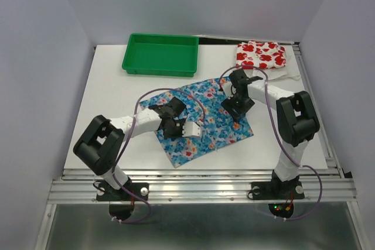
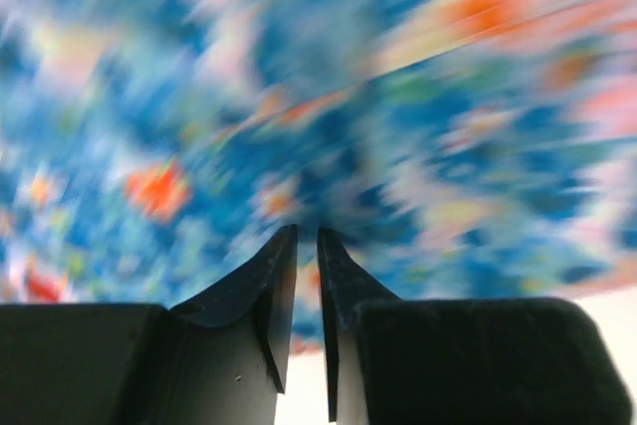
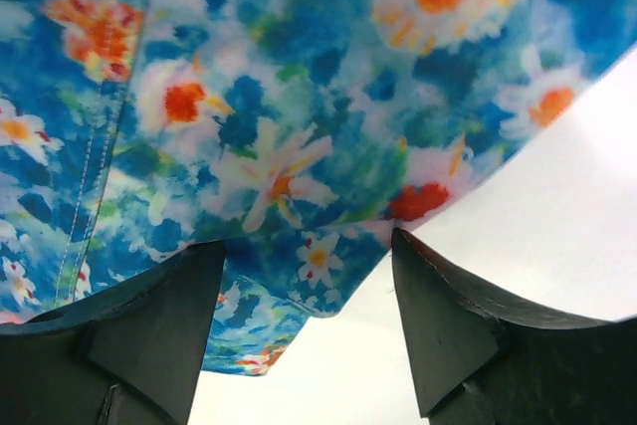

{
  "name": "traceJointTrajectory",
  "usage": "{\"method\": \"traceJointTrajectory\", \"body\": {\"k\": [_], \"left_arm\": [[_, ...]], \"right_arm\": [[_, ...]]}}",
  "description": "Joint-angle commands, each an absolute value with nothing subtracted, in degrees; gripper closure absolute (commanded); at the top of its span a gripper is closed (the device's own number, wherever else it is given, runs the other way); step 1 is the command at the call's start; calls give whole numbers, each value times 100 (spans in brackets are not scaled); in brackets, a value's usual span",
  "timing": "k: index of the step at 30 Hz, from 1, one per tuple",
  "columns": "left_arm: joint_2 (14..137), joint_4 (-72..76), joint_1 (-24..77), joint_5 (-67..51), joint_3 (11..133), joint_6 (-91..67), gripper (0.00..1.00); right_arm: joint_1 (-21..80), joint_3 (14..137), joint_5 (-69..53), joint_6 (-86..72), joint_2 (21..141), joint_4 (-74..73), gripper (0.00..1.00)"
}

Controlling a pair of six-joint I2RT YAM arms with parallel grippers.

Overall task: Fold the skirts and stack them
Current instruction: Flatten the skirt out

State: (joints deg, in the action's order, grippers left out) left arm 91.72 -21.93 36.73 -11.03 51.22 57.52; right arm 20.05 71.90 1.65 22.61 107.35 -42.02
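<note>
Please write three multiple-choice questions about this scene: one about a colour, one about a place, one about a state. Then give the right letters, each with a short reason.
1. What colour is the tray? A. green B. yellow C. black
2. Where does the white skirt with red flowers lie? A. in the tray B. at the far right corner of the table C. at its near left corner
3. How is the right claw? A. shut tight B. clamped on the tray C. open over the edge of the blue skirt
Key: 1 A, its walls are green; 2 B, the top view shows it there; 3 C, the wrist view shows jaws wide apart over the hem.
</note>
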Motion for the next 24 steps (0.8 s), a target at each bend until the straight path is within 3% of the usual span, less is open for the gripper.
{"method": "traceJointTrajectory", "body": {"k": [1,5,11,15,19,24], "left_arm": [[8798,-3006,4516,-2275,5045,5415,74],[8937,-2866,5543,-2566,5307,5002,74],[9325,-2803,5915,-3251,6220,4300,74],[8940,-3137,5547,-3051,6679,4201,73],[8508,-3673,4756,-2322,6882,4701,71],[7946,-3465,3957,-962,5849,6035,66]], "right_arm": [[2039,7610,501,2487,11415,-3586,27],[2039,8461,55,2557,11900,-3664,26],[2153,9201,-667,2444,12296,-3796,22],[2153,9220,-677,2496,11805,-3885,18],[2153,8913,-720,2268,10962,-3946,5],[2153,8649,-590,1934,10319,-4314,0]]}}
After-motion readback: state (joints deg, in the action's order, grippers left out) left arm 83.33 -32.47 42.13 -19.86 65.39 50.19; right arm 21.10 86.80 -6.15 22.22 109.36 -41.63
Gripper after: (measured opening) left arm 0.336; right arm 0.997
